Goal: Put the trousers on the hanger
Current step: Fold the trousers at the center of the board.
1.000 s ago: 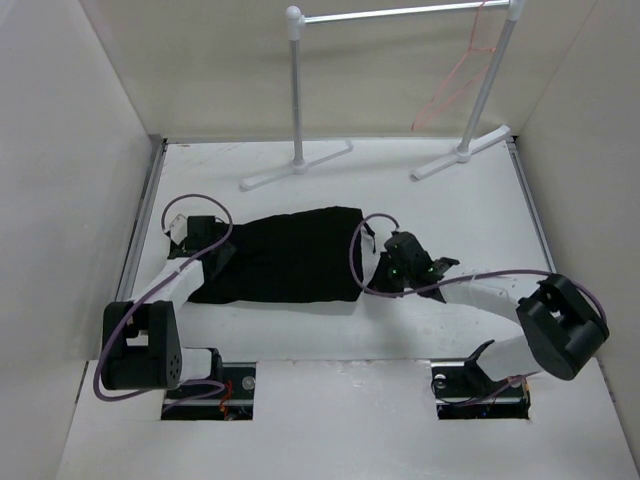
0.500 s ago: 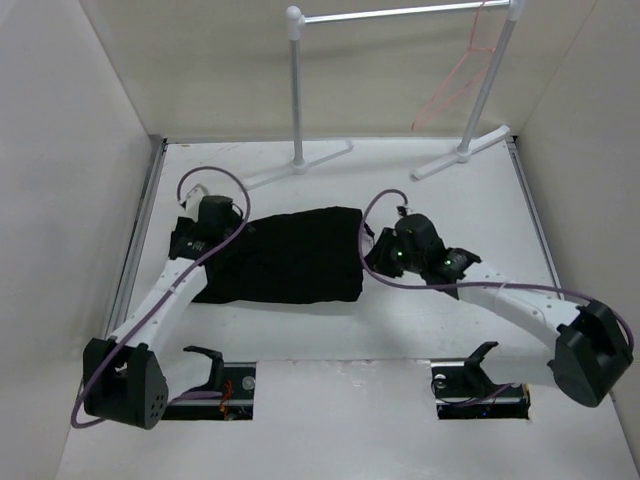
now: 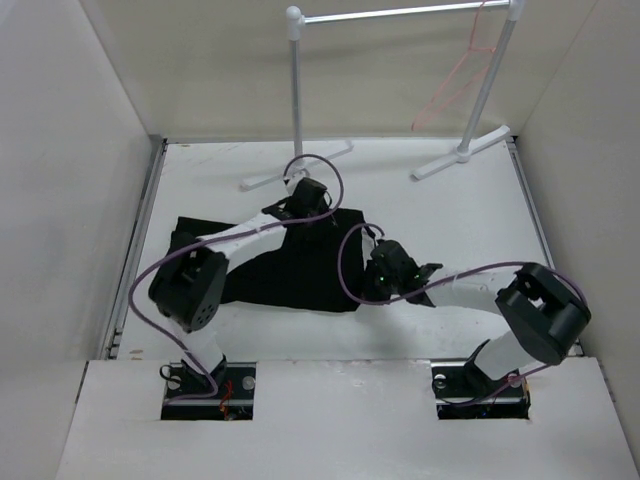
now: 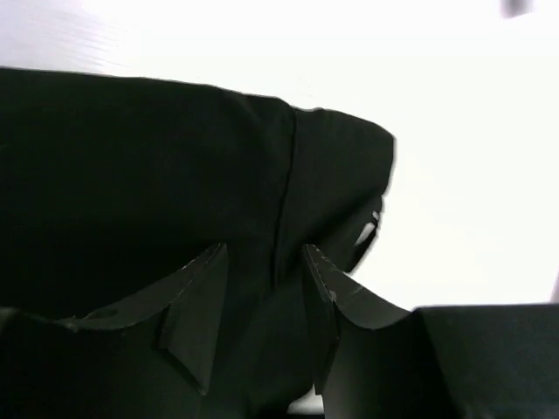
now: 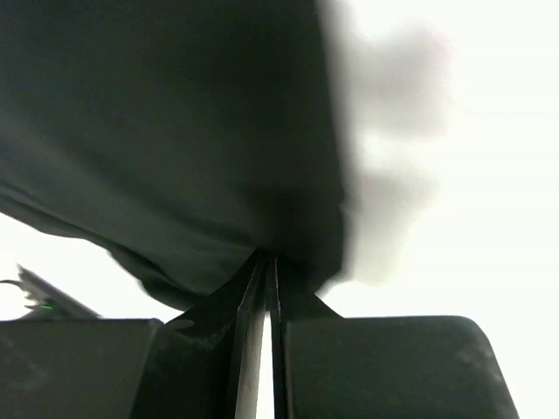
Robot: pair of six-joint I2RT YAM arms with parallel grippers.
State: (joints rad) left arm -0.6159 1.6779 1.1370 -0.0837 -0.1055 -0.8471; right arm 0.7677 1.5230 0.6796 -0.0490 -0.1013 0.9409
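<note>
Nearest the bases, the right gripper (image 5: pixel 264 266) is pressed shut, its two fingers meeting on the right-hand edge of the trousers (image 5: pixel 175 131). The black cloth spreads ahead of it and to its left, with bare table (image 5: pixel 454 175) to its right. The bite looks thin, right at the hem, so a lift from here could let the cloth slide out, or carry only the top layer while the rest peels away.

Farther out, the left gripper (image 4: pixel 262 288) stands open above the far right corner of the trousers, one of its fingers (image 4: pixel 196 301) on each side of a seam that runs away from it. The corner lies just ahead and to its right. If it closes short of the edge it may catch a loose pucker and not the whole fold. Its arm also lies across the garment, so arm or cable could drag the cloth.

Well beyond both grippers, the hanger (image 3: pixel 455 85) hangs at the right end of the rail (image 3: pixel 400 14). With both holds at one end, the floppy legs would trail and might snag the rail's feet.

How much cloth sits between the right fingers cannot be told, as that view is blurred. Whether the left tips touch the cloth is lost, black on black. The hanger's hook is faint where it meets the bar.
</note>
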